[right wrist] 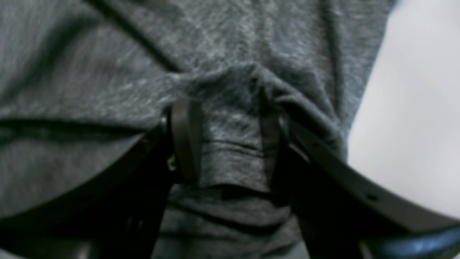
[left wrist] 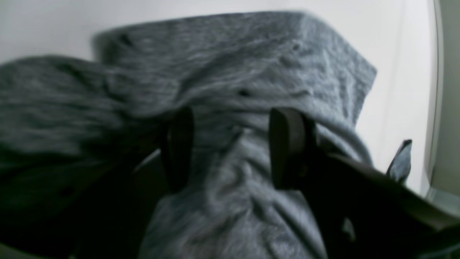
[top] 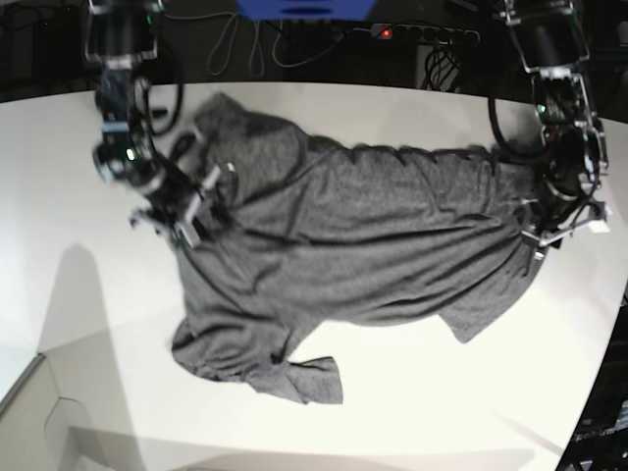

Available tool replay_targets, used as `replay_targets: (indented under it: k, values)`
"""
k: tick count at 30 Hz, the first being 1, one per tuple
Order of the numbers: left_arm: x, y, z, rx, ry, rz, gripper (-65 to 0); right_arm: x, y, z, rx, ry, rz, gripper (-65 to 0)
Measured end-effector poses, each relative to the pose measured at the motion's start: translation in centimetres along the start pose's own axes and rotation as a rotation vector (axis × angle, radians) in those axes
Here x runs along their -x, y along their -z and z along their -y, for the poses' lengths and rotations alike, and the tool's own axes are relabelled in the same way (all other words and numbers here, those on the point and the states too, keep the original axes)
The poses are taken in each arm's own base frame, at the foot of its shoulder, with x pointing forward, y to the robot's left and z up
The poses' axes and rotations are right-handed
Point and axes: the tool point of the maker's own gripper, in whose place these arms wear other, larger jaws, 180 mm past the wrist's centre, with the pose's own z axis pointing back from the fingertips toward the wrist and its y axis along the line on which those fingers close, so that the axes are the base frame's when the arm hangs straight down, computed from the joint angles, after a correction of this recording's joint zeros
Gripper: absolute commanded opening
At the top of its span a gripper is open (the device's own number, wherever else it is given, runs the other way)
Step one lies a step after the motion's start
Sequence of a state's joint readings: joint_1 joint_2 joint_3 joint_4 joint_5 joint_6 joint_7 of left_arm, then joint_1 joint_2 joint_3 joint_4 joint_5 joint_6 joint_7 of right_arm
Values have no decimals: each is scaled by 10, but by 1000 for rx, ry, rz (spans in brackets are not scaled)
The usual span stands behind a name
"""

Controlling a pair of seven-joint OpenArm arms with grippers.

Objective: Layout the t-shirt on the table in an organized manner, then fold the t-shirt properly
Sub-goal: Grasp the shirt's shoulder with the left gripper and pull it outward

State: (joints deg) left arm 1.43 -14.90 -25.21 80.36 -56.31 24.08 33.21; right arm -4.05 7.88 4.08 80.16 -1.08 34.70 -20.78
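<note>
Grey jersey t-shirt [top: 363, 245] lies across mid table [top: 88, 324], stretched between both arms but not flat: bunched folds at base view's lower left, one corner flapped out along near edge, creases running across body.

Left gripper [left wrist: 230, 147]: jaws part-spread w/ a ridge of cloth visible between them; looks to be over the shirt at base view's right, not pinching it.

Right gripper [right wrist: 226, 140]: same posture, fingers either side of a hemmed fold, fabric puckered up to them; judged gripping the shirt at base view's left.

Step in hand (judgement): layout, spreading the shirt before any fold.

To do well:
- pull both ends apart evenly, low over table, so tension takes creases out w/o dragging the whole shirt
- keep pinches shallow, single edge only; deep bunch leaves a lump on release
- bunched lower-left section needs separate smoothing
- risk: shirt end near table edge at base view's right could slide off
</note>
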Motion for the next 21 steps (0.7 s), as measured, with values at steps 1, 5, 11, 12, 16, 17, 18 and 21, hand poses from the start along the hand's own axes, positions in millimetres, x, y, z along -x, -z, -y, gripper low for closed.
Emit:
replay_targets:
  k: [1,5,11,12,16,17,18,21]
  values:
    - [-6,-4,6,16,7,20,-321,10,-11,-2,8,-10,-18,-383]
    - [-19,-7,38,93,9,52,-321,33,-44,-12,27,-25,-59,-383]
    - [-11,15,77,143,-76,19,-321,46,-65,-4,73,-21,-95,-384]
    - [-8,19,88,153,-83,13,-321,47,-69,3,96,-29,-105,-384]
    - [13,41,135,187,-55,-56,-321,37,-79,15,139,-49,-87,-384]
    - [21,45,149,200,-39,-82,-321,33,-79,14,139,-54,-77,-384]
    - [31,49,158,202,-12,-107,-321,27,-79,13,138,-56,-59,-384]
    - [43,71,163,135,92,-103,-321,23,-80,13,140,-58,-48,-384]
